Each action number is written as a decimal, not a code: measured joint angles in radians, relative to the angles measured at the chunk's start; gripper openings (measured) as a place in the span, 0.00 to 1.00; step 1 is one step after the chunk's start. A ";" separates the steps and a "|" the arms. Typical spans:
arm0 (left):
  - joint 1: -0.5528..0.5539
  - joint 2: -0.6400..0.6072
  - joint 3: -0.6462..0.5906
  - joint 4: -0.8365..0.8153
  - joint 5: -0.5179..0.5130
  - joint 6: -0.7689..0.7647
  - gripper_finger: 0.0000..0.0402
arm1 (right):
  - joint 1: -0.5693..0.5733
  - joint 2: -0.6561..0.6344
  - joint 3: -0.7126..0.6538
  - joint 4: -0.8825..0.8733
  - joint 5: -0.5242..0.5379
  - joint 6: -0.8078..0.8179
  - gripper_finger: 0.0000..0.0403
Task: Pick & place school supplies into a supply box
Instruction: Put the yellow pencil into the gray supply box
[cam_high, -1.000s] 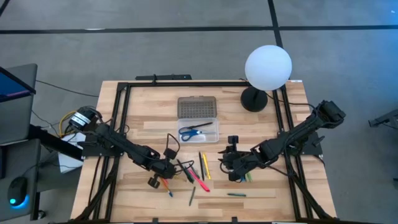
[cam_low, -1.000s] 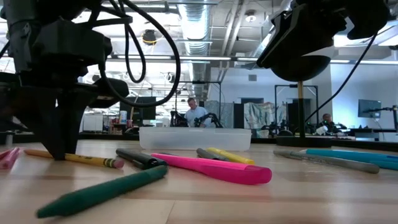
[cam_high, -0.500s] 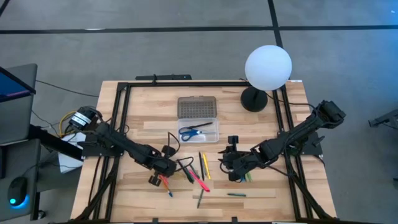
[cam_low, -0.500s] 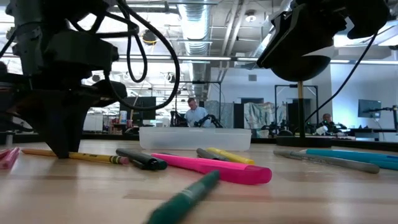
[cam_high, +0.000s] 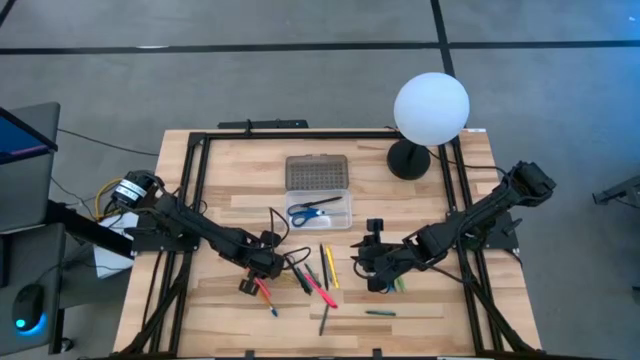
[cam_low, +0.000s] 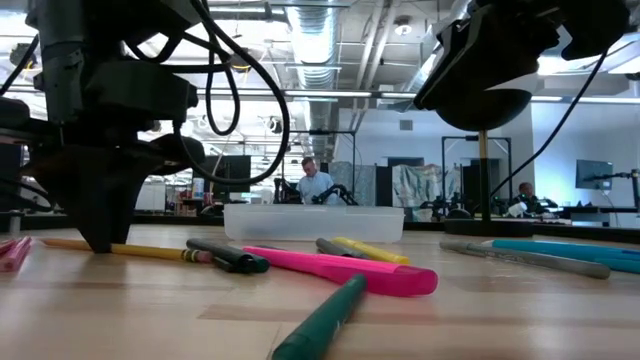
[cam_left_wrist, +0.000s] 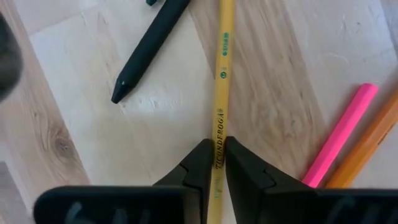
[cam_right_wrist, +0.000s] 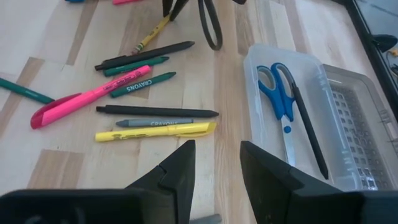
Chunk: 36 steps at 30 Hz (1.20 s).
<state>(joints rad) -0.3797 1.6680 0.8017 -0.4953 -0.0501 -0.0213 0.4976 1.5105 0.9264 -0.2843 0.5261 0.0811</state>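
Note:
Pens, crayons and markers lie scattered mid-table: a pink highlighter, a yellow marker, a black pen and a green pen. The clear supply box stands farther back with its lid open. It holds blue-handled scissors and a black pen. My left gripper is down at the table, shut on a yellow pencil. My right gripper hangs open above the table, right of the pile. My left gripper pinches the yellow pencil's shaft at the printed lettering, between its two fingertips. The fingers come from above, pointing down, and lie across the pencil. The pencil lies flat on the table, and its eraser end sticks out to one side.
A lamp with a white globe stands on a black base at the far right. Black frame rails run along the table's sides. A teal pen lies near the front edge. People are in the room behind the table.
The green pen has turned about and slid toward the table's right; it now points toward the near edge. The yellow pencil has slid a little along the table under my left gripper, which has shifted slightly toward the far edge.

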 joint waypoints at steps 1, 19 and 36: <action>0.000 0.000 0.000 0.001 -0.001 0.008 0.06 | 0.000 0.000 0.000 0.000 0.000 0.000 0.30; 0.004 0.010 0.145 -0.134 -0.090 0.084 0.01 | 0.000 0.000 0.000 -0.044 -0.003 0.037 0.30; 0.074 0.005 0.319 -0.165 -0.205 0.091 0.01 | -0.002 0.000 -0.125 -0.047 0.051 0.194 0.30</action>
<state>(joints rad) -0.3060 1.6730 1.1206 -0.6601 -0.2548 0.0695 0.4953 1.5108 0.8016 -0.3312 0.5770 0.2751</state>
